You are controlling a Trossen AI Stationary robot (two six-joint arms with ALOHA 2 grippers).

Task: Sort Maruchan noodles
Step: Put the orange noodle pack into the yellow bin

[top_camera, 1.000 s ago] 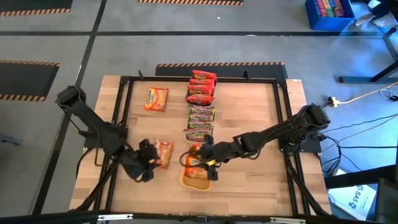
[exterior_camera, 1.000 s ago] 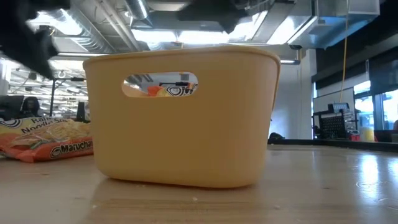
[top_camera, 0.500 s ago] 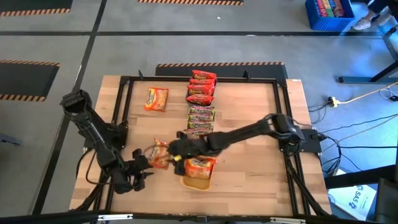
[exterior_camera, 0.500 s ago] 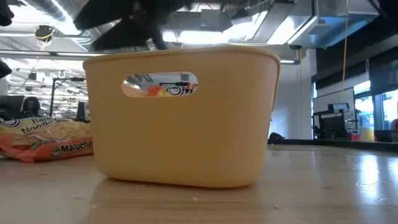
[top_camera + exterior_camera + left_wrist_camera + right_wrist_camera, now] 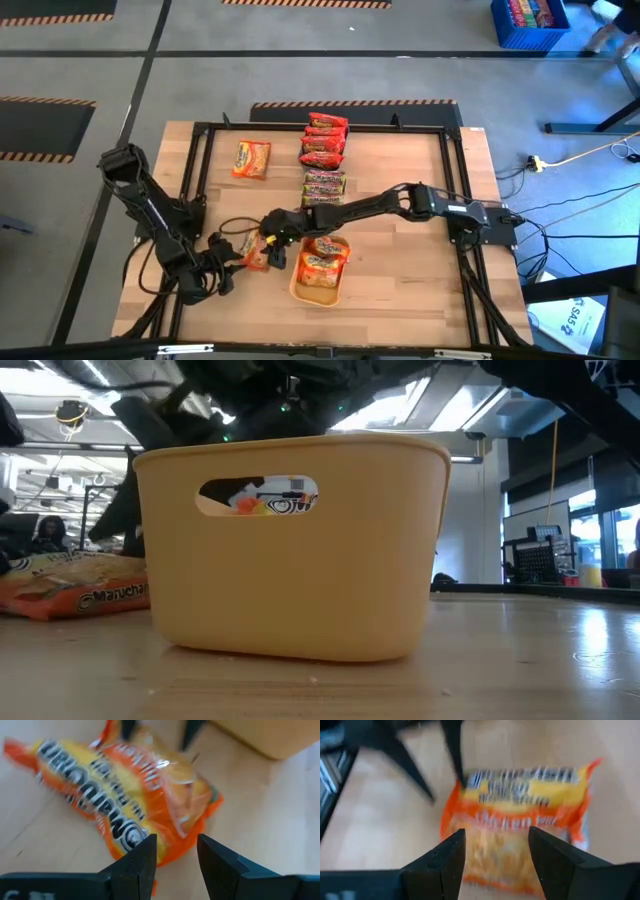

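The orange packet (image 5: 256, 252) lies flat on the table (image 5: 400, 290) just left of the yellow bin (image 5: 318, 287), which already holds two like it, while red packets (image 5: 324, 138) and green packets (image 5: 323, 188) sit stacked farther back and another orange one (image 5: 251, 159) lies far left. The step looks like picking this packet up, and both grippers are on it: the right gripper (image 5: 496, 851) reaches over from the right with fingers spread wide, straddling it without closing. The left gripper (image 5: 176, 855), at its near-left edge, has fingers parted and holds nothing; next, one should close on it and lift it to the bin.
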